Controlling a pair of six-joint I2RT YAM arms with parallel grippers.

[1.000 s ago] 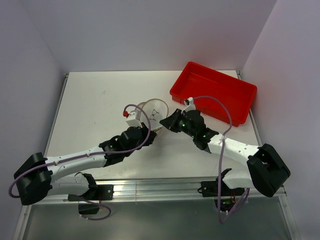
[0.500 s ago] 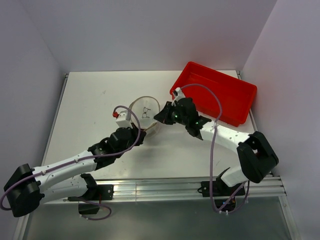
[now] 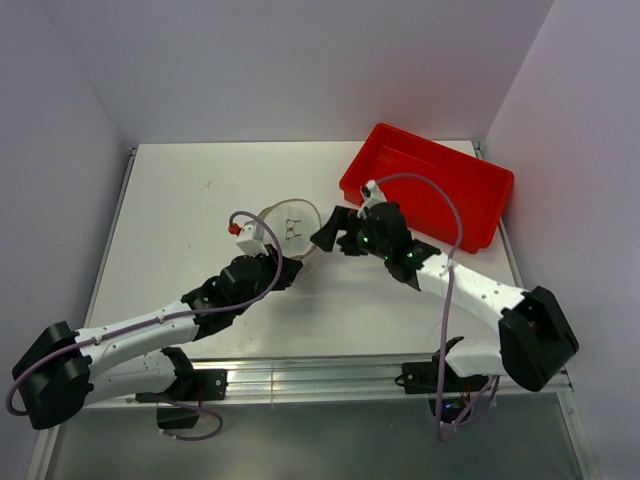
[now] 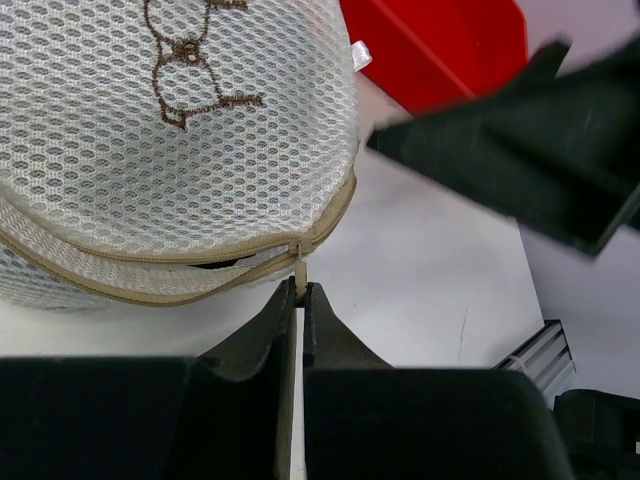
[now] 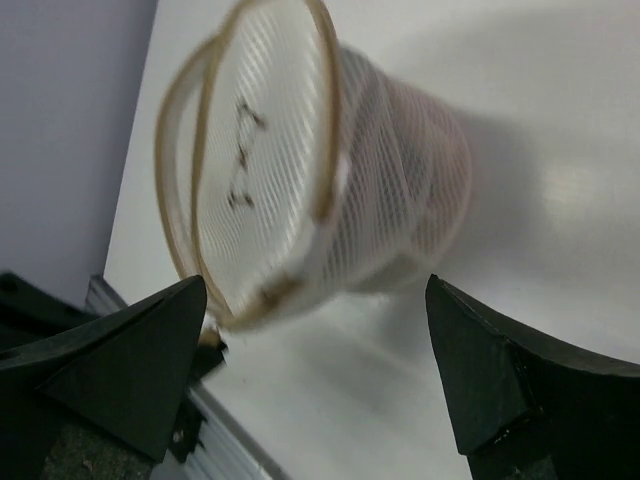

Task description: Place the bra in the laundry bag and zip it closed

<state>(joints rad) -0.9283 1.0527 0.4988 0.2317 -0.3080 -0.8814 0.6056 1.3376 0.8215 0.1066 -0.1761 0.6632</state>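
The laundry bag [image 3: 290,226], a round whitish mesh pouch with a tan zipper rim and a brown stitched figure, sits mid-table. In the left wrist view the laundry bag [image 4: 170,130] fills the upper left, and its zipper still gapes a little along the front. My left gripper [image 4: 300,292] is shut on the small zipper pull [image 4: 300,268] at the bag's near edge. My right gripper [image 5: 315,345] is open just right of the laundry bag [image 5: 330,190], touching nothing, and it shows from above as the right gripper [image 3: 335,230]. The bra is hidden.
A red plastic tray [image 3: 430,185] stands at the back right, close behind the right arm. The table's metal front rail [image 3: 320,375] runs along the near edge. Purple walls close in the left, back and right sides.
My right gripper has opened wide, let go of the bag's right rim and drawn back slightly to the right. The left gripper stays pinched on the zipper pull.
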